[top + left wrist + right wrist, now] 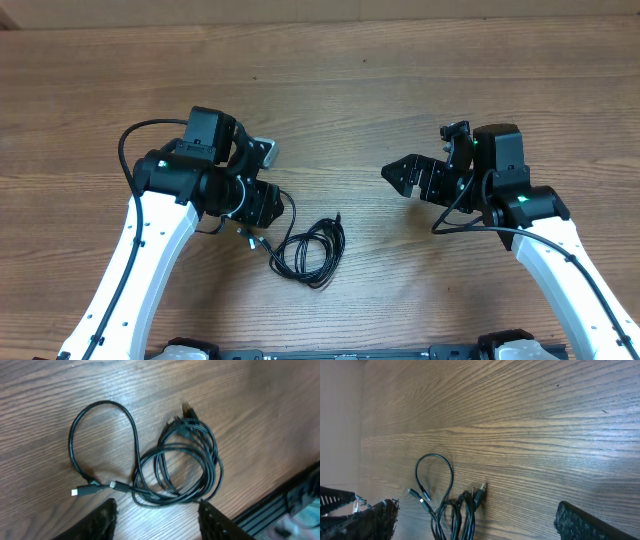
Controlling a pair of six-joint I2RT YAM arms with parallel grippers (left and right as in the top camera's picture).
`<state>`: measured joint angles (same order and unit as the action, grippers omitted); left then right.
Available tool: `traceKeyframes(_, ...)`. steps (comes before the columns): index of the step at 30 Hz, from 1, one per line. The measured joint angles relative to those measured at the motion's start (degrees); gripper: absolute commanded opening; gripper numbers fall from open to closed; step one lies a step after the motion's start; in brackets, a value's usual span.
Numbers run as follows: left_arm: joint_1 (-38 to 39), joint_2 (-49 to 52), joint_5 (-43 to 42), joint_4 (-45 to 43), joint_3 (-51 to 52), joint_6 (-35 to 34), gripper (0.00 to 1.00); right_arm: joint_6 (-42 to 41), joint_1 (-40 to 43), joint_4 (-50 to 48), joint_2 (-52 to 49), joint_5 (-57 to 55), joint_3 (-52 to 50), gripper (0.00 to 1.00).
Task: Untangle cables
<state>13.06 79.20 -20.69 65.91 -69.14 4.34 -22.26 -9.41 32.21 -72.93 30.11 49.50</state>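
The left gripper's [157, 522] dark fingertips stand apart at the near edge of the left wrist view, with nothing between them. The cables [175, 449] lie just beyond on the table [330, 80]: a bunched coil, with one loop trailing off to two plugs. Overhead, the left arm bends down over them. The right gripper [400, 177], wide open, points left, well apart from the coil.
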Motion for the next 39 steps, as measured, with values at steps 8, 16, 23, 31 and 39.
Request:
traceKeyframes(8,4.11,0.00,2.27,0.76,0.00,10.91,0.60,0.00,0.00,-0.02,0.00,0.00,0.00,1.00)
traceKeyframes(16,8.98,2.32,6.12,0.74,0.28,12.44,0.59,-0.02,0.00,-0.04,0.00,0.02,0.00,1.00)
traceKeyframes(23,10.67,8.90,7.72,-2.45,4.35,12.55,0.56,-0.02,0.00,-0.07,0.00,0.07,0.00,1.00)
traceKeyframes(31,14.38,17.18,14.03,-14.19,7.45,12.59,0.54,-0.02,0.00,-0.02,0.00,0.02,0.00,1.00)
traceKeyframes(39,15.10,23.58,20.70,-19.47,7.72,12.83,0.50,0.00,0.00,-0.04,0.00,-0.04,0.00,1.00)
